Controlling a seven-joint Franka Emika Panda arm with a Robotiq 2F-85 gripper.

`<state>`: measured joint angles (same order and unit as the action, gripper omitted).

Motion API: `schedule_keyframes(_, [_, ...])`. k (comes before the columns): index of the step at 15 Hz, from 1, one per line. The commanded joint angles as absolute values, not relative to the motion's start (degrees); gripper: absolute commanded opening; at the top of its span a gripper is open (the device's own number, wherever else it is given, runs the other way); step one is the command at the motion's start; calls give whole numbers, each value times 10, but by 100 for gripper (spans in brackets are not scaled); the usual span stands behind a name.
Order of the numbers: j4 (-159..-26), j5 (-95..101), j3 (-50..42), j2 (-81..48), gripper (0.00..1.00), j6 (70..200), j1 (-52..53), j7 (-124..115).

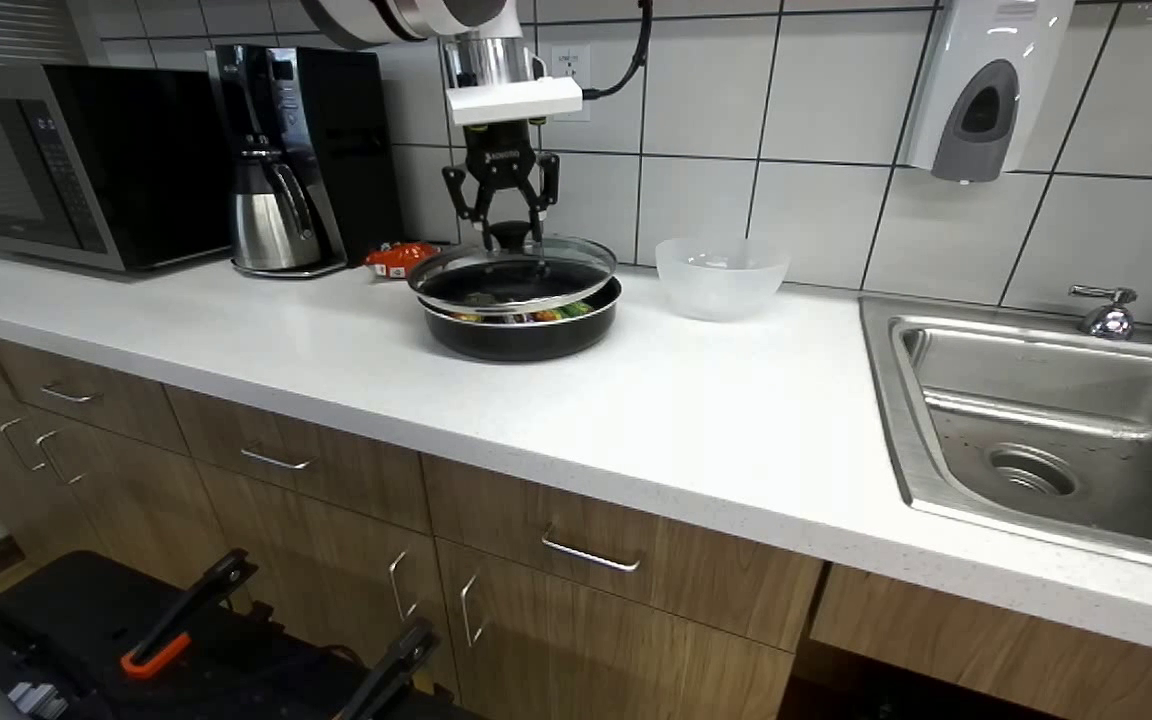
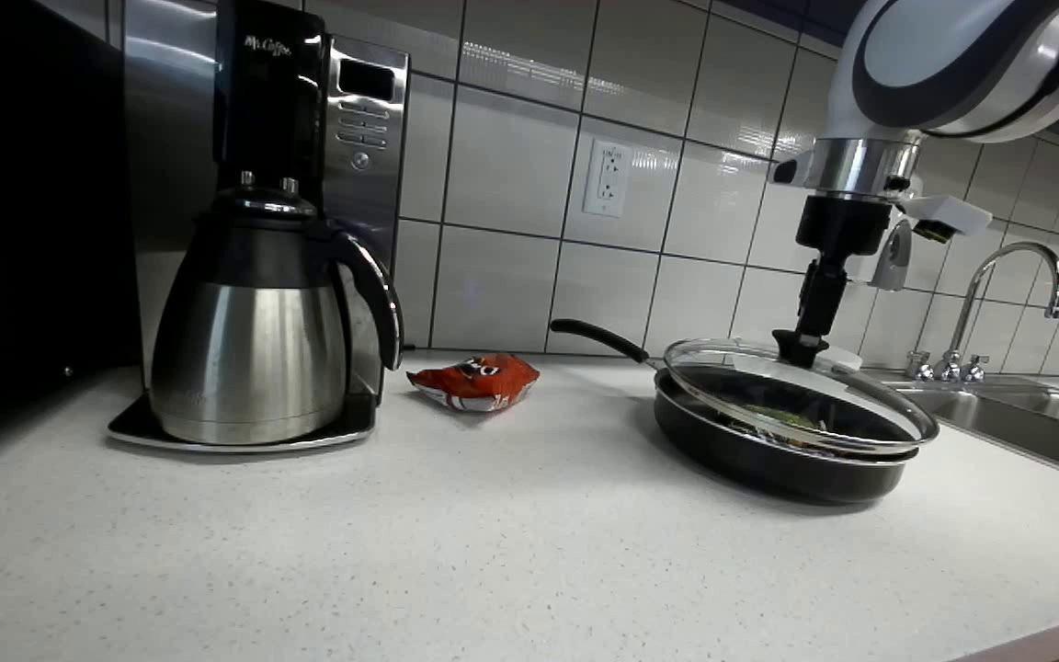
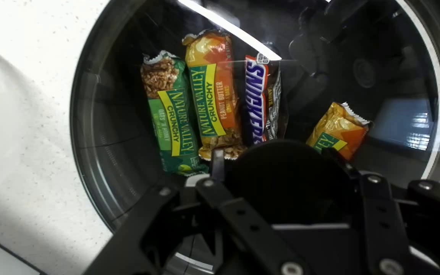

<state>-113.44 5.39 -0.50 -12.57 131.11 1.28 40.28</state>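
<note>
since the glass lid [image 1: 513,282] is see-through, you can look right down through it in the wrist view. it's over the black pan [image 1: 521,342], a gap shows between their rims on the near side, and i can't tell whether they touch farther round. the gripper [image 1: 512,230] points straight down, jaws closed on the lid's black knob [image 3: 281,179], one finger either side. under the glass, inside the pan, going right to left in the scene: a green granola bar [image 3: 172,120], an orange granola bar [image 3: 213,97] and a chocolate bar [image 3: 257,101] close together, then another orange bar [image 3: 340,130] off on its own, partly hidden by the knob. pan handle [image 2: 598,336] sticks out to the far left in an exterior view. everything's on a white counter [image 1: 696,400]. left of the pan there's a red bag [image 2: 479,381], then a coffee maker [image 1: 351,150] with a steel jug [image 2: 249,349], then a microwave [image 1: 141,170]. a frosted bowl [image 1: 723,285] is just right of the pan, and the sink [image 1: 904,420] is well over to the right.
</note>
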Motion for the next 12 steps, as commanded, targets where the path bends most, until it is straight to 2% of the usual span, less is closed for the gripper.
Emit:
schedule_keyframes(1, [-1093, 39, 12, -142, 39, 1297, -6, 431])
schedule_keyframes(12, [-1086, 37, 18, -155, 39, 1292, -11, 434])
